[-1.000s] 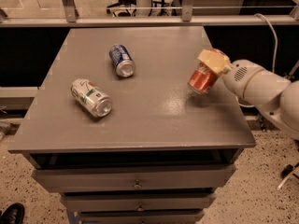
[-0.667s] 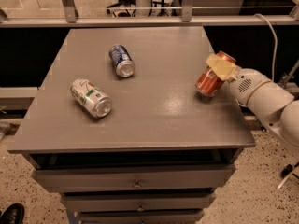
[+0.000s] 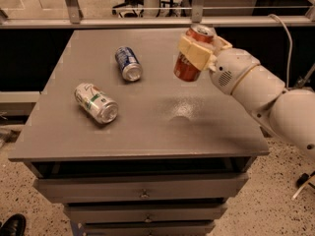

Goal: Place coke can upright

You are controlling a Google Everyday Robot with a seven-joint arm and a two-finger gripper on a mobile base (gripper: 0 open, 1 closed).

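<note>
The coke can [image 3: 189, 67] is red-orange with a silver top. It is held nearly upright, slightly tilted, above the right half of the grey table [image 3: 147, 132]. My gripper [image 3: 199, 50] is shut on the coke can, with its cream-coloured fingers [image 3: 194, 53] wrapped around the can's upper half. The white arm [image 3: 261, 90] reaches in from the right. The can's bottom end is clear of the table top.
A blue can [image 3: 128, 63] lies on its side at the table's middle back. A white-and-green can [image 3: 96, 103] lies on its side at the left. Drawers [image 3: 142, 193] sit below the table top. A metal rail [image 3: 147, 21] runs behind the table.
The gripper has lifted the coke can and carried it left, toward the table's middle. The can now stands more upright in the grip. The other two cans have not moved.
</note>
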